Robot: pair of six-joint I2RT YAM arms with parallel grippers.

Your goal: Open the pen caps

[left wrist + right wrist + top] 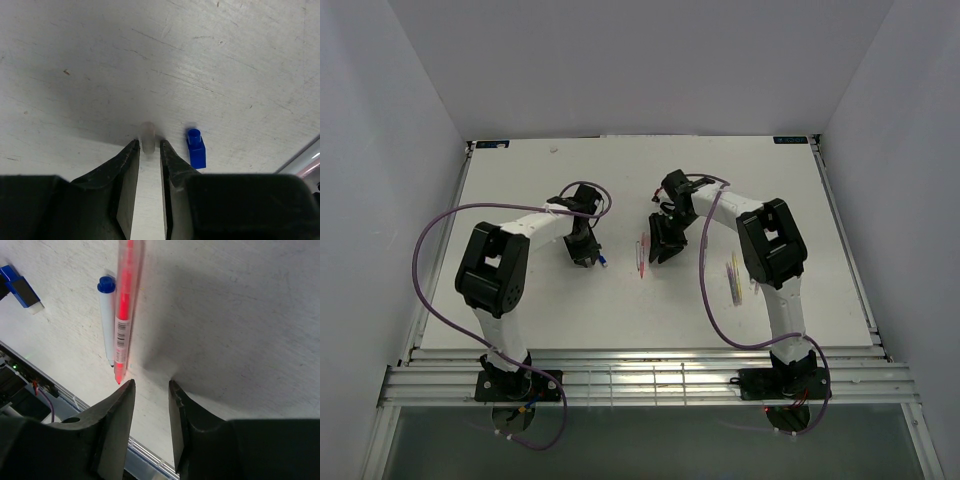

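Right gripper (pixel 151 386) near red pen (pixel 124 315), white pen (pixel 107 322) just beside

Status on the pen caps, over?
Left gripper slightly open, pale cap at its tips. Right gripper open, empty. Blue cap loose on table; red pen and white pen lie tips bare. Nothing blocking either gripper.
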